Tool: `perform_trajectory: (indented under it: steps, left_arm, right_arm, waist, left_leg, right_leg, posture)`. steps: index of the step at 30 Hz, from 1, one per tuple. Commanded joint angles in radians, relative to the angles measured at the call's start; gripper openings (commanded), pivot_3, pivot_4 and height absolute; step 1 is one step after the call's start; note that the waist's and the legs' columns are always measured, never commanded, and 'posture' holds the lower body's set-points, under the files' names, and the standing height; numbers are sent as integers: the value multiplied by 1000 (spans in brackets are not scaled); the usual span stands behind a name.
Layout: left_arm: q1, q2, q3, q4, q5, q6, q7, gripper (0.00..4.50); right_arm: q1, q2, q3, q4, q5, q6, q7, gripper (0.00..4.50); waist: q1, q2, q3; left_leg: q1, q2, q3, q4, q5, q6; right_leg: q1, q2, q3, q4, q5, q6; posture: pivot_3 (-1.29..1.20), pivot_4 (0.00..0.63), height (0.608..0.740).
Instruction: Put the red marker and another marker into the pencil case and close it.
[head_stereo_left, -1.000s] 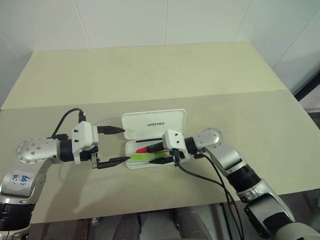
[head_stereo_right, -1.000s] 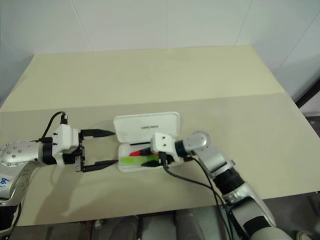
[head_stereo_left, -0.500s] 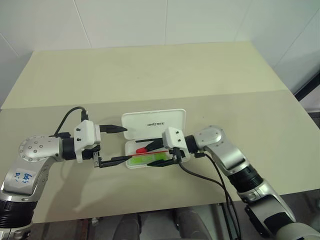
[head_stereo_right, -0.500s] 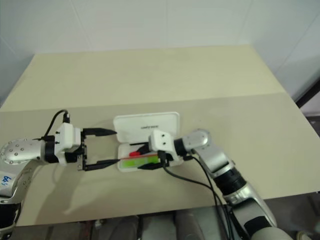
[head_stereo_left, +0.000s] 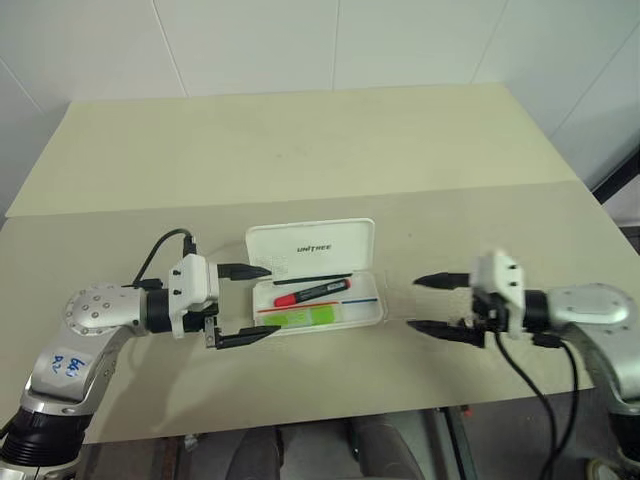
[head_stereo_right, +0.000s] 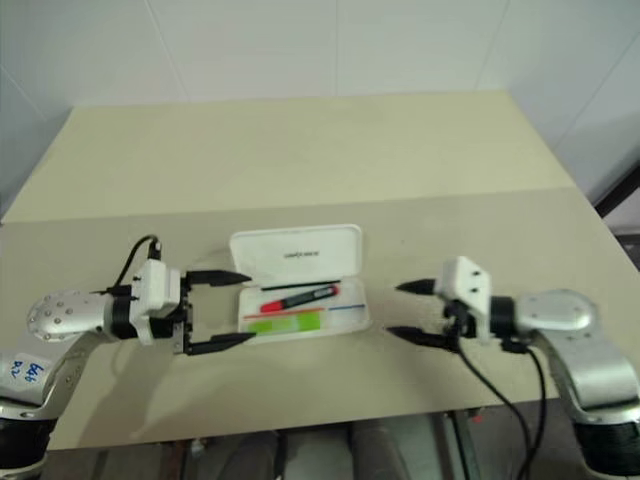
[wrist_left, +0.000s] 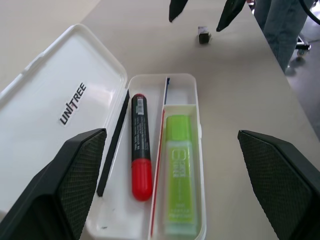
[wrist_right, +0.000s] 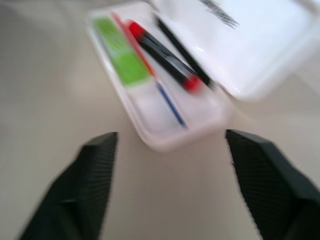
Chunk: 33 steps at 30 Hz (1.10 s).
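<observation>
Now, case: we see the pencil case (head_stereo_left: 318, 286) lying open on the bench (head_stereo_left: 300, 150), its lid with the "UNITREE" print folded back flat away from the robot and the tray on the near side.
Red marker: it (head_stereo_left: 311, 293) lies inside the tray, in the long compartment next to the hinge, red cap toward the robot's left, just beside a thin black stick (wrist_left: 113, 144) at the hinge edge.
Green highlighter: it (head_stereo_left: 299, 318) lies flat in the near compartment of the tray, at its left end, apart from the red marker across a thin red-and-blue line (wrist_left: 161, 127).
Left jaws: we find the left gripper (head_stereo_left: 249, 304) just beside the left end of the case, pointing along it; its jaws stand wide apart and carry nothing, one fingertip by the lid corner and the other by the tray's near corner.
Right jaws: the right gripper (head_stereo_left: 428, 304) hovers off the right end of the case, well apart from it, pointing back toward it; its jaws are spread wide and hold nothing.
Other: in the left wrist view a small dark object (wrist_left: 203, 37) sits on the bench beyond the case, near the right gripper's fingertips.
Bench: a pale seam runs across it behind the lid.
</observation>
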Motion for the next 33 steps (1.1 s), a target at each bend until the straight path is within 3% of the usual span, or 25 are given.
perform_trajectory:
  steps: [1, 7, 13, 19, 33]
  left_arm:
    - [-18, -14, -16, -55, -25, 13, 8, 4500]
    - [-45, -52, -67, -101, -38, 56, 22, 4500]
    - [-38, -61, -79, -119, -50, 83, 25, 4500]
    - [-54, -64, -86, -91, -44, 81, 8, 4500]
    - [-81, -62, -73, -85, -34, 88, 20, 4500]
  right_arm:
    - [37, -31, -92, 36, 5, -68, 5, 4490]
    - [139, -64, -154, 81, 3, -129, 28, 4490]
    - [222, -73, -157, -14, 10, -14, -60, 4490]
    - [273, -57, -125, -43, 16, -83, -36, 4490]
    - [-16, -110, 67, 361, -93, -332, 144, 4490]
  waist:
    - [-3, 0, 0]
    - [-6, 0, 0]
    - [-7, -2, 1]
    - [-8, -2, 1]
    - [-7, -3, 2]
  left_leg:
    - [0, 0, 0, 0, 0, 0]
    - [0, -1, 5, 7, 0, 1]
    - [1, -2, 10, 12, 0, 1]
    - [2, -2, 13, 13, 0, 1]
    - [1, -1, 18, 12, -4, 7]
  right_leg:
    - [0, 0, 1, 0, -1, -2]
    - [1, 1, 8, 0, -3, -7]
    - [3, 1, 15, -1, -3, -6]
    - [4, 2, 18, -5, -3, -3]
    - [5, 1, 21, -12, 2, 0]
  posture:
    - [0, 150, 740]
    - [0, 150, 740]
    - [0, 150, 740]
    - [0, 150, 740]
    - [0, 150, 740]
